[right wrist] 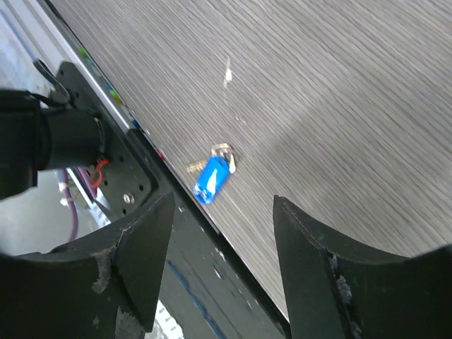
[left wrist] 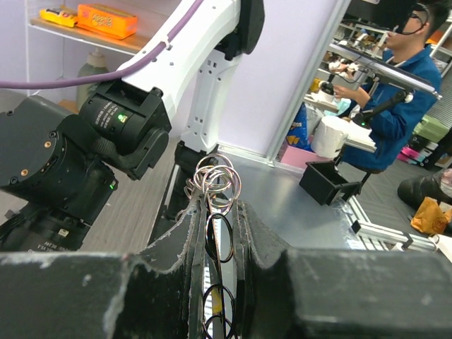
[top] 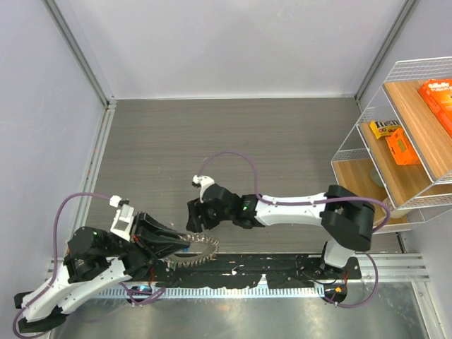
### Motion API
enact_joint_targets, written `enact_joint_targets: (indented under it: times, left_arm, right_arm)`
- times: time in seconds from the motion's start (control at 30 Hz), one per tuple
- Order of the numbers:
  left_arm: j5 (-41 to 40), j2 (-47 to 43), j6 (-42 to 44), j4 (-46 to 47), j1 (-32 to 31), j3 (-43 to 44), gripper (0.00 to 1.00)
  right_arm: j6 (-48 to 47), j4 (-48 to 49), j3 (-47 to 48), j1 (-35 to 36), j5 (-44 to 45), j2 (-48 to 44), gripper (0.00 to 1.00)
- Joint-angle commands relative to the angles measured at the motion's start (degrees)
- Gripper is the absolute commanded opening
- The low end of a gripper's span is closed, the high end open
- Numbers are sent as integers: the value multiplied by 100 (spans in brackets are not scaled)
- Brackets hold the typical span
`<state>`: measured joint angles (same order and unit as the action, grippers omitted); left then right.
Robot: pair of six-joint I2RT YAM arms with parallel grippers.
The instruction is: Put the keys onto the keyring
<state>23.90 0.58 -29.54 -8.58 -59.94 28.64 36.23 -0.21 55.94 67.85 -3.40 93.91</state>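
My left gripper (top: 178, 245) is shut on the keyring (top: 198, 251), a large silvery toothed ring held at the table's near edge. In the left wrist view the keyring's small loops (left wrist: 217, 185) stick out beyond the closed fingers (left wrist: 182, 240). My right gripper (top: 198, 215) is open and hovers just beyond the keyring. In the right wrist view a blue-headed key (right wrist: 211, 179) lies on the grey table close to the black rail, just beyond the gap between the open fingers (right wrist: 148, 233). No green or yellow key shows.
A black rail (top: 282, 267) runs along the table's near edge. A wire shelf (top: 395, 141) with orange boxes stands at the right. Grey walls close the left and back. The right arm (left wrist: 120, 120) fills the left of the left wrist view.
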Motion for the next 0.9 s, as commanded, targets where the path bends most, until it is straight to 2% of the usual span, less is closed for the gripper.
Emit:
enact_joint_targets:
  times: [0.0,0.13,0.33,0.5,0.7,0.87]
  left_arm:
    - [-333,-699,10,-135,9,300,0]
    - [-535,-805,-16,-249,9,352,0]
    - [-816,-1015,-69,-320,9,458,0]
    - [-984,-1227,-87,-390,9,554,0]
    - [-1124,-1420,-69,-575,18,677,0]
    - [-1177,-1534,-113,-618,18,686,0]
  right_arm:
    - [376,697,531,157,163,557,64]
    - [613,715,812,351,331,988,64]
    - [736,451,1050,606,1112,1322,65]
    - [860,522,1068,746,1271,1569,65]
    - [789,153,1331,957,1877,1815,65]
    - [772,56,1393,1063,2151,1973,61]
